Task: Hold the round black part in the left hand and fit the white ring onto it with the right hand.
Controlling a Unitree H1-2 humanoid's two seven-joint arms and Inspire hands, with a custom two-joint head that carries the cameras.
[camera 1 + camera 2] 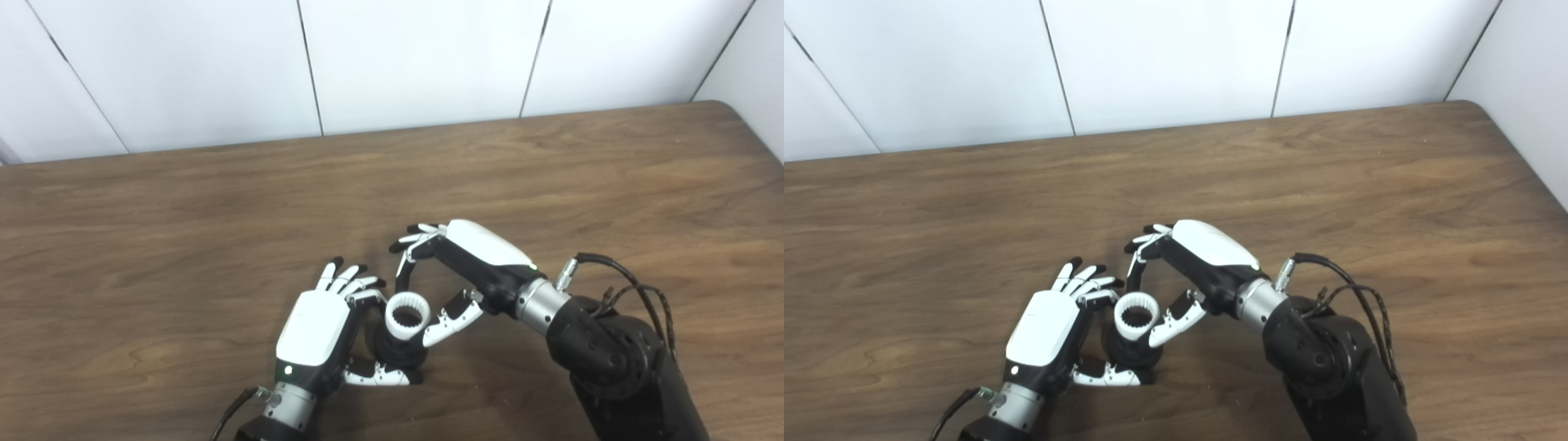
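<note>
The round black part stands on the table, low and centre. The white ring, toothed inside, sits on top of it; it also shows in the right eye view. My left hand is at the part's left side. Its thumb lies along the part's front base and one bent finger presses at the back left, while its other fingers point away. My right hand arches over the ring from the right. Its thumb touches the ring's right side and a fingertip comes down at the far edge.
The brown wooden table runs back to a white panelled wall. Its right far corner is rounded. A black cable loops off my right forearm.
</note>
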